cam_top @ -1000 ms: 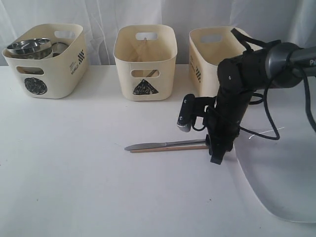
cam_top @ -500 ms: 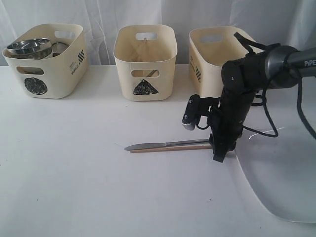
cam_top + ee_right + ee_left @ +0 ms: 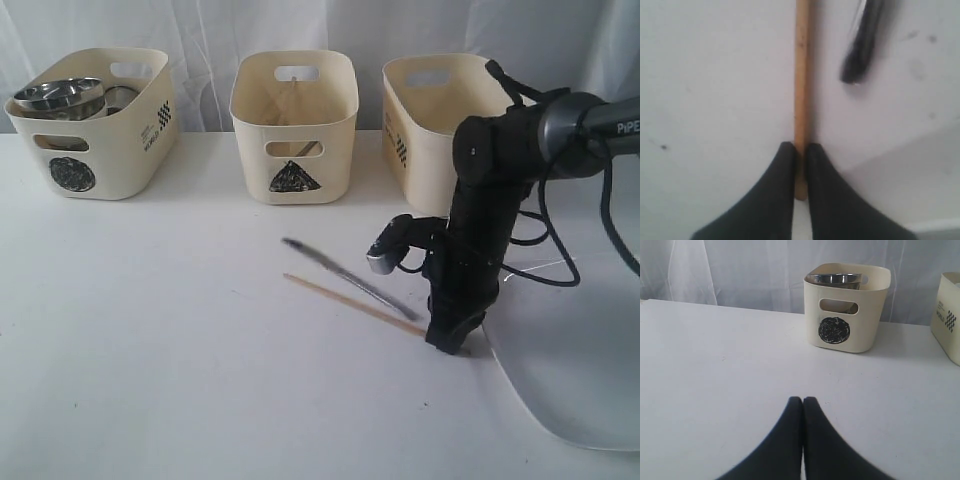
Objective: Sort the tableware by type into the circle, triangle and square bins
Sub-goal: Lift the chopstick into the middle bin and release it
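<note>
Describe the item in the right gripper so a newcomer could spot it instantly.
From the triangle bin, middle of the back row, come forward onto the table. Two slim items lie there: take the tan wooden chopstick, its end pinched in the right gripper, not the grey steel knife beside it.

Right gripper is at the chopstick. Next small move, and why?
Probably lift straight up a little: the right gripper is shut on the end of the chopstick, and the knife lies close beside it. A clean rise should avoid dragging the knife.
</note>
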### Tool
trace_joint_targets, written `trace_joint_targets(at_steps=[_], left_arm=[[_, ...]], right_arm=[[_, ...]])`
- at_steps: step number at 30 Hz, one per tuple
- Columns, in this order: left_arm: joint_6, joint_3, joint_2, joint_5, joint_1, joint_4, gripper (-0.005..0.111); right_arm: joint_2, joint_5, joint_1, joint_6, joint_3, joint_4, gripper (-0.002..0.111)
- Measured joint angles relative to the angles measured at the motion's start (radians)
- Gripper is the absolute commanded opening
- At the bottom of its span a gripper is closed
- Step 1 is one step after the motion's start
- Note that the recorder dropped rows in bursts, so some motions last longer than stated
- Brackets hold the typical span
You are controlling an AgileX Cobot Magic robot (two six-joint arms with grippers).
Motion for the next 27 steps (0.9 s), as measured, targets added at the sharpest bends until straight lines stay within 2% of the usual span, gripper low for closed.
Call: trace_joint_targets(at_steps=[5, 15, 21, 27], left_arm=[[0.000, 0.000, 0.000, 0.000, 0.000, 0.000, 0.000], [0.000, 0.000, 0.000, 0.000, 0.000, 0.000, 0.000], [0.000, 0.000, 0.000, 0.000, 0.000, 0.000, 0.000], [0.000, 0.000, 0.000, 0.000, 0.000, 0.000, 0.000]], right_arm=[[0.008, 0.086, 0.008, -0.002, 0.008, 0.126, 0.000], [-0.034, 0.071, 0.020, -0.002, 0.019, 0.165, 0.000], [-0.162, -0.088, 0.020, 0.000, 0.019, 0.280, 0.000], [-0.249, -0.374, 0.020, 0.104, 0.019, 0.386, 0.000]])
